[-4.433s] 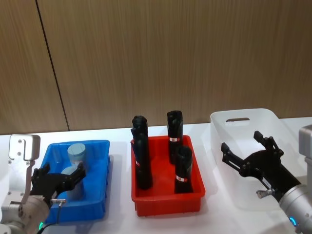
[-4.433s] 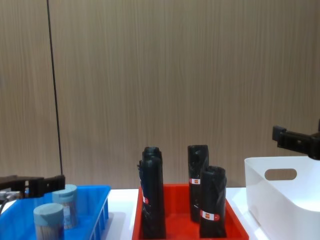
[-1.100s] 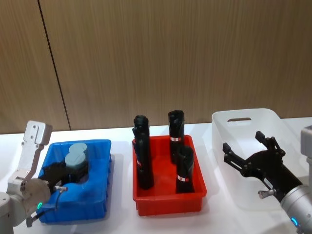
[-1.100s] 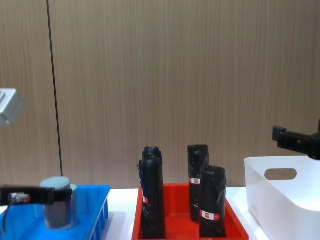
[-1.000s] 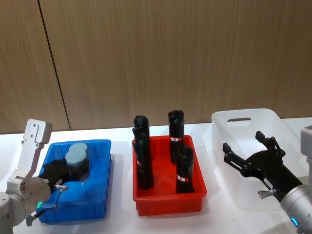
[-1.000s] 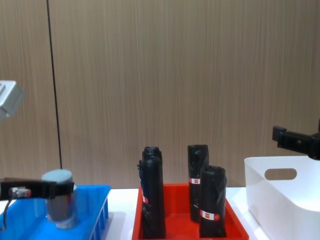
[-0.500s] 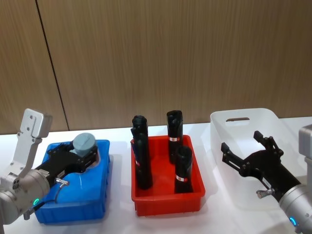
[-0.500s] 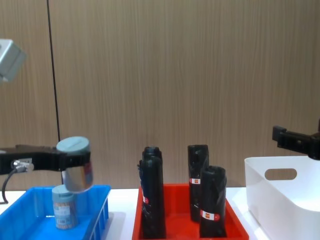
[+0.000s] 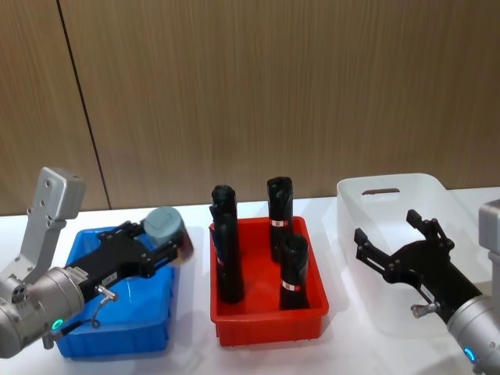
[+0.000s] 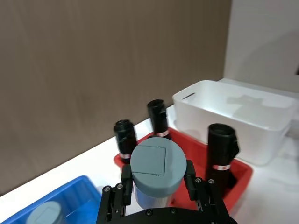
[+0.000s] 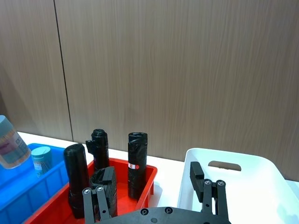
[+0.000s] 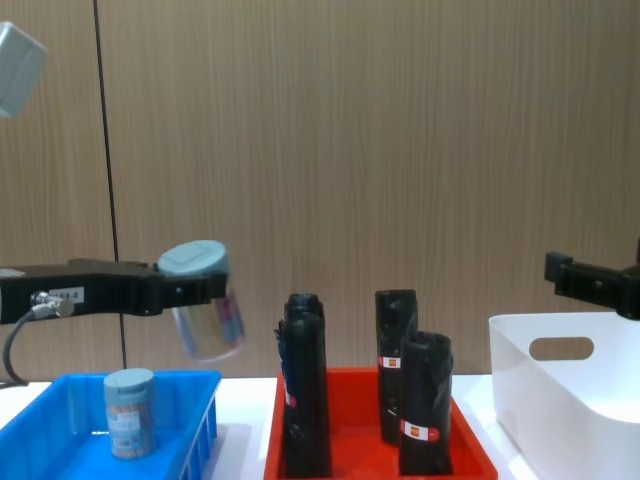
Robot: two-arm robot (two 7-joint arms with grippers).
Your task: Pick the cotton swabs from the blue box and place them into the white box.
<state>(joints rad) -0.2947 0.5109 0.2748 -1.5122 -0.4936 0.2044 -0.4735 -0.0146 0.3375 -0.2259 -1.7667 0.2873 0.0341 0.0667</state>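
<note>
One swab jar (image 12: 130,411) in blue box (image 12: 203,428) | left gripper (image 10: 157,181) holds second jar (image 12: 205,318) | right gripper (image 9: 386,226) wide

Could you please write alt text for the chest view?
The left gripper holds a tilted cotton swab jar above the right rim of the blue box; another jar stands inside. Black cylinders stand in the red tray; the right gripper hangs over the white box.
</note>
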